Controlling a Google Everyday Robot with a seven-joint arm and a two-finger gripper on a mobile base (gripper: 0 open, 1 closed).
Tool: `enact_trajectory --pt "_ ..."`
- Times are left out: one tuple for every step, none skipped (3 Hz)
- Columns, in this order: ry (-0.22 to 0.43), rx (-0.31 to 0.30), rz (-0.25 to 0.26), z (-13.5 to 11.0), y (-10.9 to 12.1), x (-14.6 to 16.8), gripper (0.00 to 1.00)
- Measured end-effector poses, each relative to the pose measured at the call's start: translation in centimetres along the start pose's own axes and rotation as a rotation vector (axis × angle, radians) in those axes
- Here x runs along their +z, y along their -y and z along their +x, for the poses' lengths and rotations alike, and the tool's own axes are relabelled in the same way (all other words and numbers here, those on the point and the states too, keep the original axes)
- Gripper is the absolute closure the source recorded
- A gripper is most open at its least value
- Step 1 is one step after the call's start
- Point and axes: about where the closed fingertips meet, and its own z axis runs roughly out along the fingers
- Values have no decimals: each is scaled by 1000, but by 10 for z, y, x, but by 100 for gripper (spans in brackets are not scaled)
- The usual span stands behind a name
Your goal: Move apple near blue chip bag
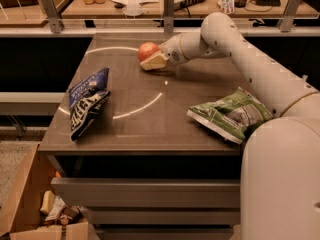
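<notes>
The apple [147, 50] is a small orange-red fruit at the far middle of the table. My gripper [153, 59] reaches in from the right and is shut on the apple, with a pale finger [154, 62] under its front side. The blue chip bag [87, 102] lies long and narrow near the table's left edge, well to the left and nearer than the apple. My white arm [235, 41] stretches across the right half of the table.
A green and white snack bag [231, 114] lies at the right front of the grey table [150, 129]. Metal posts [168, 4] and a rail run behind the table. A cardboard box [35, 209] with items stands on the floor at lower left.
</notes>
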Motion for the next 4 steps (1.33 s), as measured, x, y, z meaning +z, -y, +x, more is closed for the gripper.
enact_trajectory --pt "0 0 0 0 0 0 100" --pt "-1 1 -8 1 -3 5 71" --pt "-2 1 -12 1 -4 8 49" --pt "-3 1 -19 2 -6 12 17"
